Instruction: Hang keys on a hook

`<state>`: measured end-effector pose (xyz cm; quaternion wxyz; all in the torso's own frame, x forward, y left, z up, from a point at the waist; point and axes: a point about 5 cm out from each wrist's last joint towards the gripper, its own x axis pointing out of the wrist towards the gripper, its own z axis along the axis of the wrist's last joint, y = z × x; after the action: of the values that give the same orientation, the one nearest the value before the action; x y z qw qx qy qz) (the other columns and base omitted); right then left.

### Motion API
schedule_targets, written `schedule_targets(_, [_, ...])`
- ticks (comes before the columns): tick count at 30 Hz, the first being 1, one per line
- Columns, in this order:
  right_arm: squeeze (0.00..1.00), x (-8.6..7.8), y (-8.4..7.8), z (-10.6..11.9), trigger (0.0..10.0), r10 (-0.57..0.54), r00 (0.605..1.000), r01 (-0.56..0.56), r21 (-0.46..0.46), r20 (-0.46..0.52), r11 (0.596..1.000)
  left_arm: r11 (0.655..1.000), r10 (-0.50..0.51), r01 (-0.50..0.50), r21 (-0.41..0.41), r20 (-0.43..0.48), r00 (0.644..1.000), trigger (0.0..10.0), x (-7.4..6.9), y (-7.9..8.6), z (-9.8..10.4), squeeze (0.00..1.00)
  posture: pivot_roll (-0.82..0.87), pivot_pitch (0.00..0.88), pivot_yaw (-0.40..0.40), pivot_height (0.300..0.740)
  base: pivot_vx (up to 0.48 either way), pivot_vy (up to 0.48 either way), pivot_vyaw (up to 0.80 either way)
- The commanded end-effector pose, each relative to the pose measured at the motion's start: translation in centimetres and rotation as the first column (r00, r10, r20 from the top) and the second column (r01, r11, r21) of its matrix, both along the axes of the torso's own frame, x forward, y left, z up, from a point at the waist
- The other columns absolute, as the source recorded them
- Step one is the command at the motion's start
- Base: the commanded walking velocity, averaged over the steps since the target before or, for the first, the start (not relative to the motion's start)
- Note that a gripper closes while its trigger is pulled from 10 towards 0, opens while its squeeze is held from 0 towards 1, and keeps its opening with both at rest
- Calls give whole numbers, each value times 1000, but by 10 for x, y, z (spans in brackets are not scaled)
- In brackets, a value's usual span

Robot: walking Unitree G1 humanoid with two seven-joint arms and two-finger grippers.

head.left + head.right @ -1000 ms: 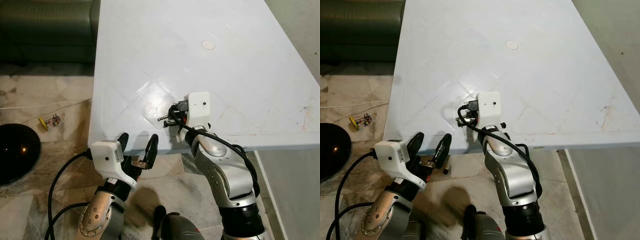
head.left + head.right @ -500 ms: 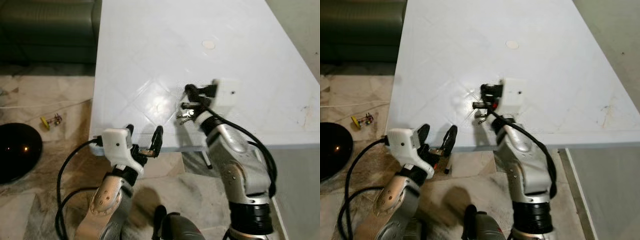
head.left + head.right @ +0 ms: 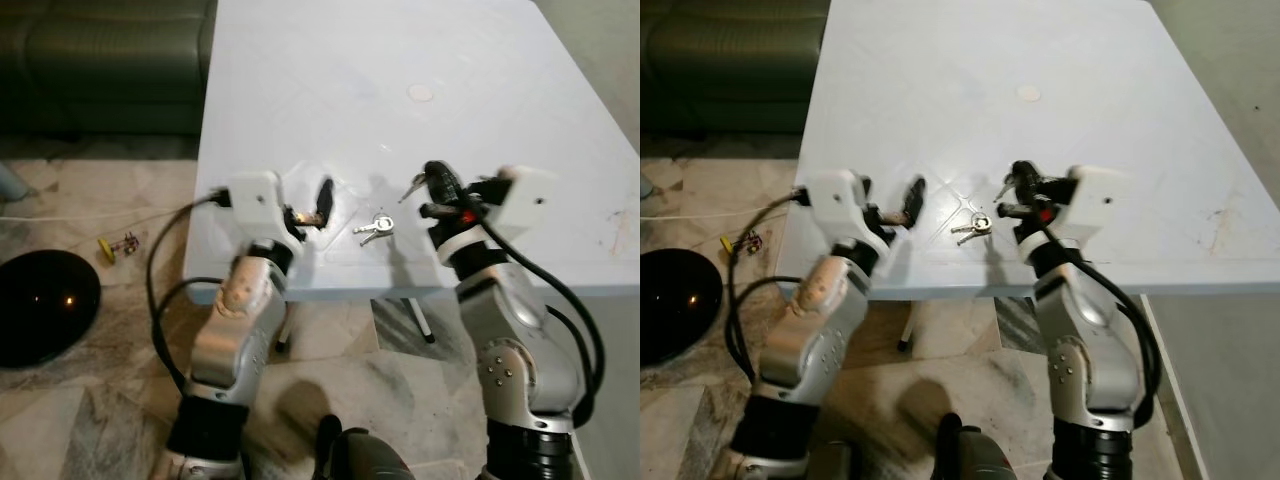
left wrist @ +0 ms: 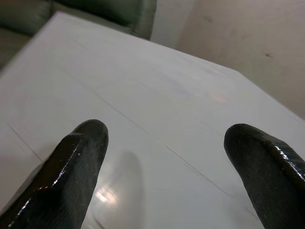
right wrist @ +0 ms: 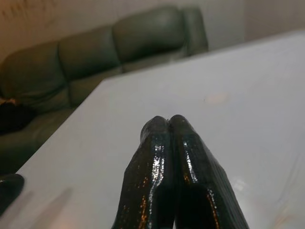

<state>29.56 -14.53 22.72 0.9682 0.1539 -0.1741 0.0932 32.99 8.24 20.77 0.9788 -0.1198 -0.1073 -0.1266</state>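
Key in grip: other keys (image 3: 377,227) lie on the bench (image 3: 500,60) between the spread left end effector (image 3: 306,212) and the pressed-together right end effector (image 3: 430,190) (which holds it).

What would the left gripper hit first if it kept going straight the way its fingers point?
Probably nothing soon: the left gripper, fingers open, points along the bare white tabletop toward the far beige wall; depth is unclear.
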Motion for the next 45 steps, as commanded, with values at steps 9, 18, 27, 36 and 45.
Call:
schedule_targets(9, [0, -20, -21, -15, 10000, -86, 996, 89, -107, 34, 990, 999, -20, 19, 32, 31, 999, 10000, -5, 29, -10, 0, 115, 108, -27, 740, 0, 0, 0])
schedule_targets(18, [0, -23, -30, -35, 10000, -143, 989, 137, -158, -26, 978, 997, 71, -70, 19, -61, 996, 10000, -15, 64, -40, 0, 123, 72, -29, 740, 0, 0, 0])
schedule_targets(27, [0, -14, -29, -50, 10000, -135, 990, 122, -210, -48, 970, 989, 143, -140, 57, -47, 989, 10000, -10, 77, -40, 0, 148, 73, -38, 740, 0, 0, 0])
schedule_targets(36, [0, -12, -20, -60, 10000, -112, 992, 97, -222, -58, 970, 990, 112, -110, 89, -14, 994, 10000, -15, 67, -46, 0, 143, 74, -39, 740, 0, 0, 0])
schedule_targets(45, [0, -7, -23, -63, 10000, -137, 987, 116, -224, -79, 968, 991, 115, -114, 70, -14, 993, 10000, -9, 67, -46, 0, 133, 48, -40, 740, 0, 0, 0])
